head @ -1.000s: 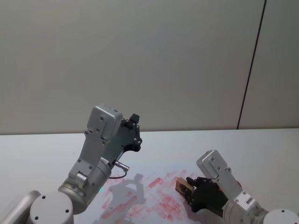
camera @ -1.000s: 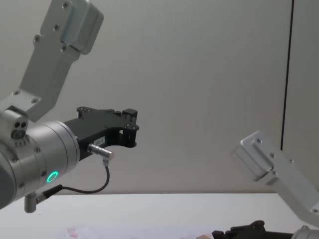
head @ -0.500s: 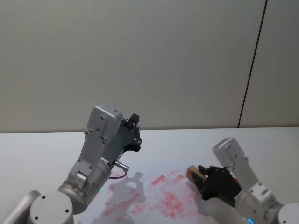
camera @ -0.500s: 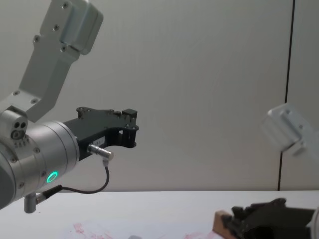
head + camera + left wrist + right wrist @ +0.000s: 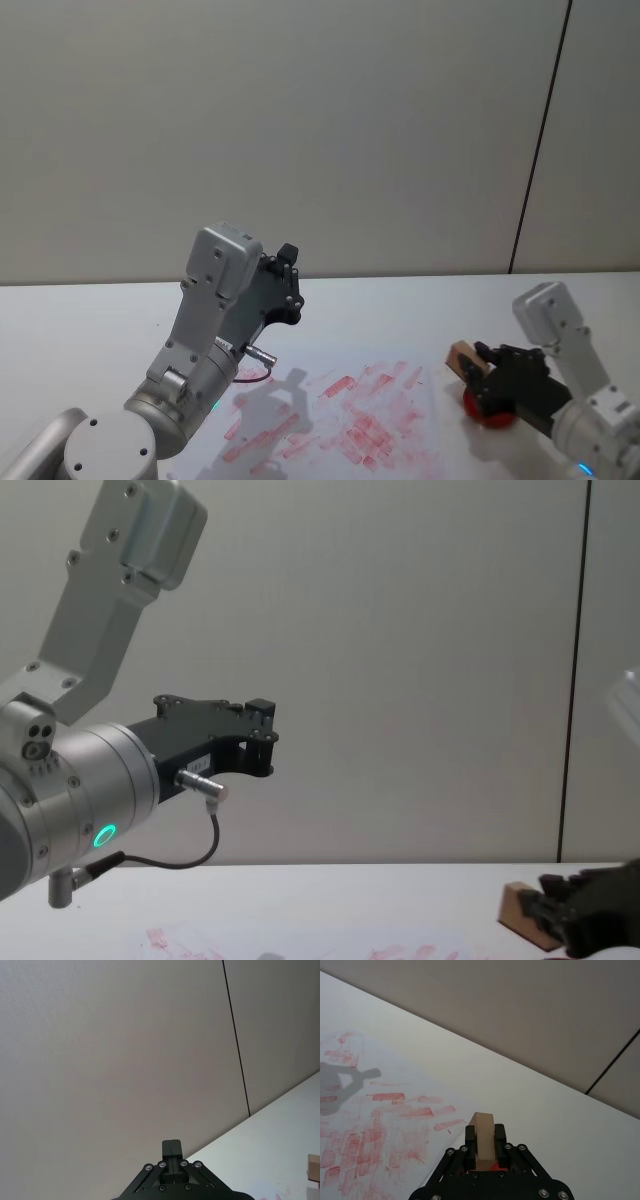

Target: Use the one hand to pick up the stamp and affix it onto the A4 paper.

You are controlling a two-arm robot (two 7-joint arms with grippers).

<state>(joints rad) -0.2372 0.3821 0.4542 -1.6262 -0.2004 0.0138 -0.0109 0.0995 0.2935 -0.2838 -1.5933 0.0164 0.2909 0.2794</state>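
One arm does the work here: the right hand [image 5: 480, 375] grasps the stamp [image 5: 463, 358], with the wooden block clamped between its jaws so that the top end stands out past the fingertips. In the right wrist view the stamp [image 5: 482, 1136] sits straight between the two fingers, and something red shows under it, which I judge to be the inked face or an ink pad [image 5: 487, 413]; I cannot tell which. The hand is low over the counter [image 5: 400, 305], just beside the edge of the paper [image 5: 340, 420] and not above it. The sheet, already covered with pinkish-red marks, lies to the left of the jaws. This position probably serves to ink the stamp or to carry it clear of the sheet between prints.

The left hand [image 5: 255, 740] is parked high, well apart from the stamp, and points toward the wall. Its jaws are closed on nothing, so it leaves the space over the paper free.
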